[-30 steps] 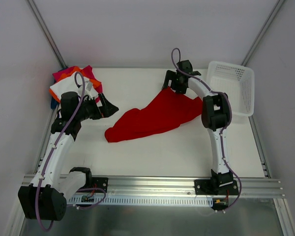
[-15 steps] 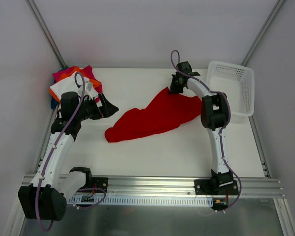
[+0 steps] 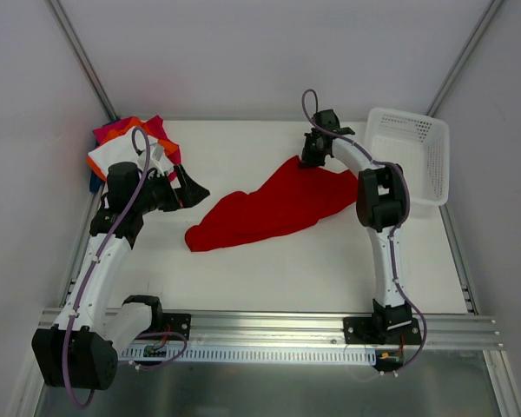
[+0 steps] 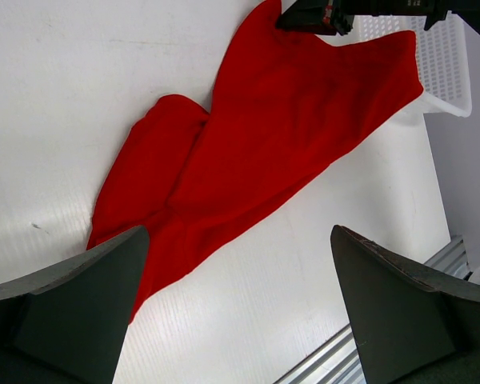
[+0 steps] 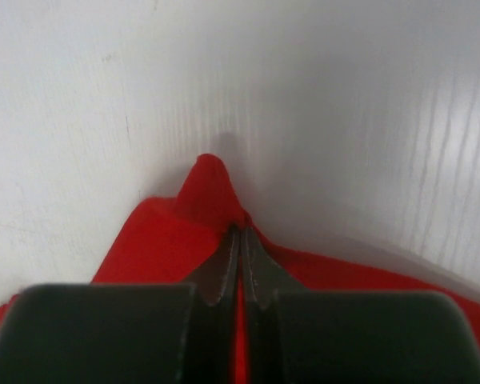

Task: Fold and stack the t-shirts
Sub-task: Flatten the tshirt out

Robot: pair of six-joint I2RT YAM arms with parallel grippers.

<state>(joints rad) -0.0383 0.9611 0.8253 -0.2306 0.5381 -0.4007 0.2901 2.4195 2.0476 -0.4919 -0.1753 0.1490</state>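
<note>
Right gripper [image 3: 311,156] clamped on far corner of red t-shirt [image 3: 269,204], which lay crumpled between arms. Left gripper [image 3: 194,188] spread wide, empty, near shirt's left end. Folded stack [image 3: 122,148] sat far left. Risk: thin edge pinch slipping on lift; bunched cloth folding crooked.

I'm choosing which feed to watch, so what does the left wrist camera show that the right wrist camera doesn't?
Only the left wrist view: the whole red shirt lying crumpled, the basket by its far end, the open left gripper, and the right gripper at the shirt's far corner. Only the right wrist view: a close-up of fingers shut on a pinched peak of the cloth. Both: red shirt on the white table.
</note>
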